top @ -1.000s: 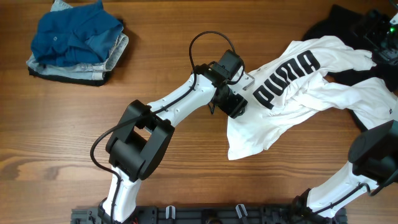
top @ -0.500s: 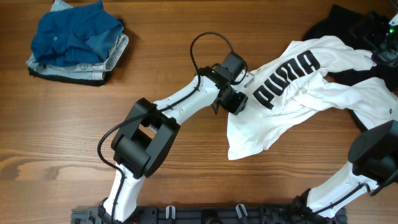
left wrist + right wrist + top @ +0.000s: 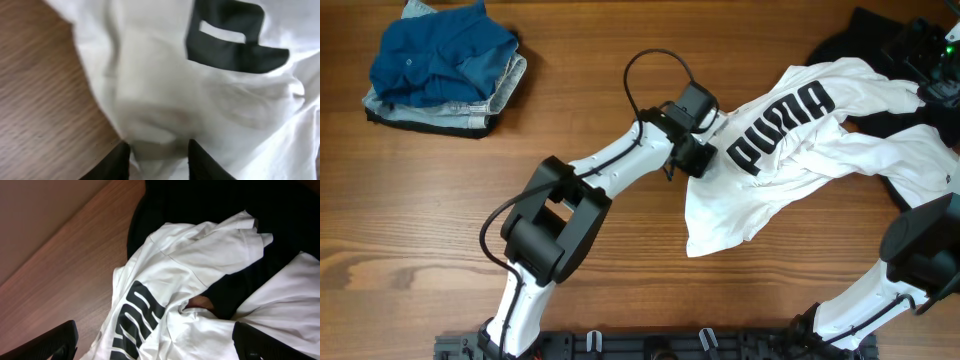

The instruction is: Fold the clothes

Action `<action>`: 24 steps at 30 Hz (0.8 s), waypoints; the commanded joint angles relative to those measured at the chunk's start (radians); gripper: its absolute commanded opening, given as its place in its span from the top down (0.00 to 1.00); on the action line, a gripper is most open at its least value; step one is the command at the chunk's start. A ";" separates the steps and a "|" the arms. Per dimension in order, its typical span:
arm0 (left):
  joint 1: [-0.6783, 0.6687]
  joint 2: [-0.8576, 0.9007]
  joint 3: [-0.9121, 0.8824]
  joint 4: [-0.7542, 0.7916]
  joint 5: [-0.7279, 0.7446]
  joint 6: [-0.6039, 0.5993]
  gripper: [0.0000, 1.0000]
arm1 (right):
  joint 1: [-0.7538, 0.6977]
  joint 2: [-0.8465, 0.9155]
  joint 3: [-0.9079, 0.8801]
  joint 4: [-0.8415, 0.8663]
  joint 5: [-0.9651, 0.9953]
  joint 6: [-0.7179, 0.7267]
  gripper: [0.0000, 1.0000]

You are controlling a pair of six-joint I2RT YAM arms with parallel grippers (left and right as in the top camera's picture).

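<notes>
- We are listing one white T-shirt [image 3: 800,140] with black PUMA lettering. It is lying crumpled and unfolded on the right half of the table [image 3: 620,300], with its lower hem trailing towards the near edge
- We are recording the left gripper [image 3: 160,162] at the shirt's left edge, just beside the lettering. Its two fingers [image 3: 117,160] are standing a little apart with a bunch of white cloth filling the gap. We cannot tell whether they are pinching it or only resting on it
- We are judging that it is placed there to take that edge, so the shirt can be dragged flat before any fold
- We are noting the right gripper [image 3: 160,347] up at the far right, above one of the shirt's sleeve ends. Its fingers are spread wide and holding nothing. We are reading it as waiting to take the opposite side
- We are entering one black garment [image 3: 200,200] underneath the shirt's far right part and touching it. It is likely to get dragged along with any pull
- We are counting one folded pile [image 3: 440,60], blue on top, at the far left corner, well apart from both arms
- We are flagging the shirt's own twisted folds across the middle, which need spreading first
- We are also flagging the left arm's cable loop [image 3: 650,60], which is arching over bare wood and not touching any cloth
</notes>
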 commanded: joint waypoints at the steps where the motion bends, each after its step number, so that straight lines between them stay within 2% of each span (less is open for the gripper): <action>1: -0.016 0.015 0.016 0.004 -0.020 0.012 0.58 | 0.005 -0.004 -0.006 -0.007 -0.006 -0.045 0.01; 3: -0.023 0.021 0.016 0.021 -0.017 0.012 0.58 | 0.005 -0.004 -0.006 -0.011 0.002 -0.046 0.01; 6: -0.031 0.035 0.016 0.042 -0.017 0.011 0.62 | 0.005 -0.004 -0.006 -0.013 0.002 -0.045 0.00; 7: -0.031 0.035 0.016 0.042 -0.018 0.008 0.66 | 0.005 -0.004 -0.006 -0.013 0.002 -0.046 0.00; 9: -0.031 0.035 0.016 0.038 -0.018 0.007 0.80 | 0.005 -0.004 -0.006 -0.012 0.002 -0.046 0.01; 11: -0.031 0.035 0.016 0.042 -0.018 0.004 0.88 | 0.005 -0.004 -0.006 -0.012 0.002 -0.046 0.00; 12: -0.031 0.035 0.016 0.046 -0.019 0.000 0.96 | 0.005 -0.004 -0.006 -0.012 0.002 -0.046 0.00; 15: -0.027 0.027 0.017 0.049 -0.045 -0.031 0.96 | 0.005 -0.004 -0.006 -0.012 0.002 -0.046 0.01; 18: -0.002 -0.033 0.029 -0.013 -0.166 -0.048 0.96 | 0.005 -0.004 -0.006 -0.012 0.001 -0.044 0.00; 21: 0.062 -0.156 0.054 -0.133 -0.331 -0.048 0.96 | 0.009 -0.004 -0.006 -0.011 -0.025 -0.042 0.11; 24: 0.141 -0.268 0.062 -0.224 -0.380 -0.055 0.96 | 0.030 -0.004 -0.006 -0.010 -0.025 -0.042 0.12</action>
